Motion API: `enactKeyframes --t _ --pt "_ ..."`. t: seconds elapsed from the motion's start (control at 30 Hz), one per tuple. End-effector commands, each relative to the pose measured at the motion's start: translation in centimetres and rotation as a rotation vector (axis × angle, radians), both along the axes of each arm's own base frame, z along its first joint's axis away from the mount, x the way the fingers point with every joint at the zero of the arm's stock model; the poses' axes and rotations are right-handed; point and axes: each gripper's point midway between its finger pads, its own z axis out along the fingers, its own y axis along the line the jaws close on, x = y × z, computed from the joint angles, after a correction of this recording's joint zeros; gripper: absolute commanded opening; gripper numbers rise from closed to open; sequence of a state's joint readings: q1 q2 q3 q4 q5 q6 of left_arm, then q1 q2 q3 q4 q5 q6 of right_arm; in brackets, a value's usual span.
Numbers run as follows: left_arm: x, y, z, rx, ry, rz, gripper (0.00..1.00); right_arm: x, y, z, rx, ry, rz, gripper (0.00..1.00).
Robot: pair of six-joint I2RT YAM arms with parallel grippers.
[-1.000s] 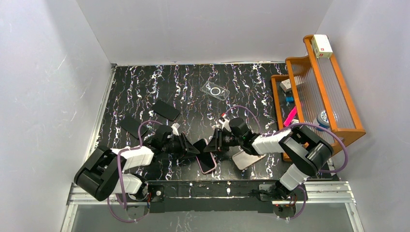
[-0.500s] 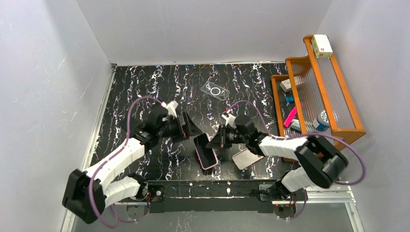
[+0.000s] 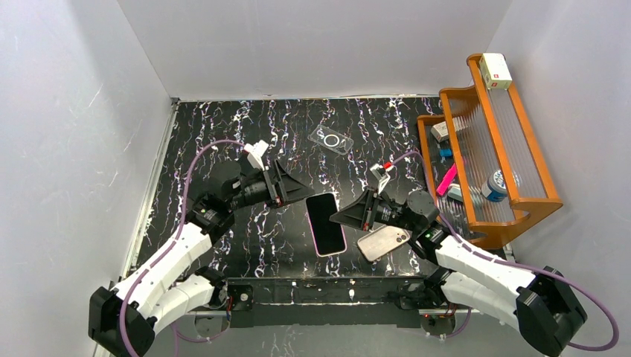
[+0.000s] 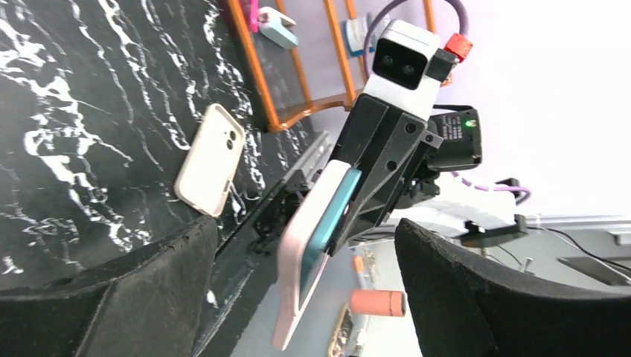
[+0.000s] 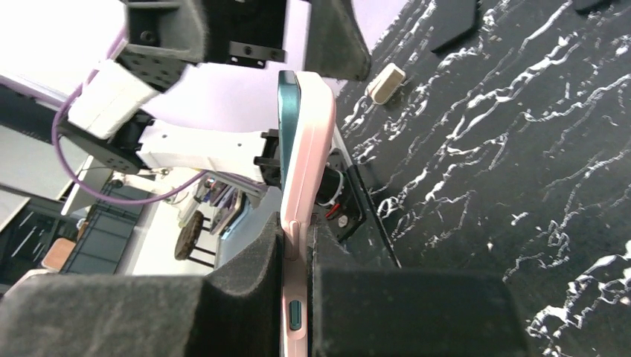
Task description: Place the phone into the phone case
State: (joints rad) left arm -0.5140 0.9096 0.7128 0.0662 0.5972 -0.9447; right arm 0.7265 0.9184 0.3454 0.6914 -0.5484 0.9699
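Note:
A teal phone [image 3: 325, 222], screen up, sits partly inside a pink phone case [image 5: 312, 149] and is held above the table. My right gripper [image 3: 344, 217] is shut on its right edge, and in the right wrist view its pads [image 5: 245, 297] squeeze the pink case from both sides. The phone's teal edge [image 5: 286, 104] stands proud of the case at the far end. The same shows in the left wrist view, teal phone [image 4: 332, 212] above pink case [image 4: 296, 282]. My left gripper [image 3: 300, 191] hangs open just up-left of the phone, not touching it.
A beige phone case [image 3: 383, 242] lies back-up on the table under the right gripper. A clear case [image 3: 331, 139] lies at the back middle. An orange rack [image 3: 513, 160] holding small items stands along the right side. The table's near edge rail [image 3: 327, 286] runs close below the phone.
My left gripper opened, let go of the phone and pulled back up-left. My right gripper closed on the phone and carried it up off the table.

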Motion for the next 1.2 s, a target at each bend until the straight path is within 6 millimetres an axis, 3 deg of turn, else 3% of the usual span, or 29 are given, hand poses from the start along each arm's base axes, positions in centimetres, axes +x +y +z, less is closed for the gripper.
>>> enactKeyframes --t 0.0,0.17,0.43,0.5,0.63,0.77,0.9,1.03,1.13,1.17 --pt "-1.7 -1.2 4.8 -0.272 -0.029 -0.108 0.84 -1.5 -0.7 5.4 0.185 -0.124 0.036 0.01" --pt "-2.0 -1.3 5.2 -0.297 -0.021 -0.128 0.75 -1.5 -0.7 5.6 0.202 -0.118 0.037 0.01" --pt "-2.0 -1.3 4.7 -0.311 0.007 -0.123 0.53 -1.0 -0.4 5.2 0.195 -0.109 0.030 0.01" --pt "-2.0 -1.3 4.3 -0.304 0.010 -0.125 0.54 -0.9 -0.3 5.3 0.200 -0.114 0.029 0.01" --pt "-1.9 -1.3 3.2 -0.291 0.035 -0.118 0.71 -0.7 -0.2 5.5 0.201 -0.121 0.028 0.01" --pt "-1.8 -1.4 2.7 -0.287 0.054 -0.115 0.69 -0.5 -0.1 5.5 0.200 -0.118 0.020 0.01" --pt "-1.8 -1.4 2.2 -0.283 0.072 -0.115 0.51 -0.1 0.1 5.2 0.197 -0.106 0.009 0.01" --pt "-1.9 -1.4 2.3 -0.277 0.052 -0.124 0.20 -0.1 0.1 4.9 0.189 -0.095 0.009 0.01" --pt "-2.0 -1.5 2.1 -0.266 0.041 -0.137 0.01 0.0 0.1 4.5 0.176 -0.084 0.001 0.10" --pt "-2.0 -1.6 2.0 -0.262 0.036 -0.141 0.00 0.1 0.1 4.4 0.172 -0.081 -0.002 0.14"
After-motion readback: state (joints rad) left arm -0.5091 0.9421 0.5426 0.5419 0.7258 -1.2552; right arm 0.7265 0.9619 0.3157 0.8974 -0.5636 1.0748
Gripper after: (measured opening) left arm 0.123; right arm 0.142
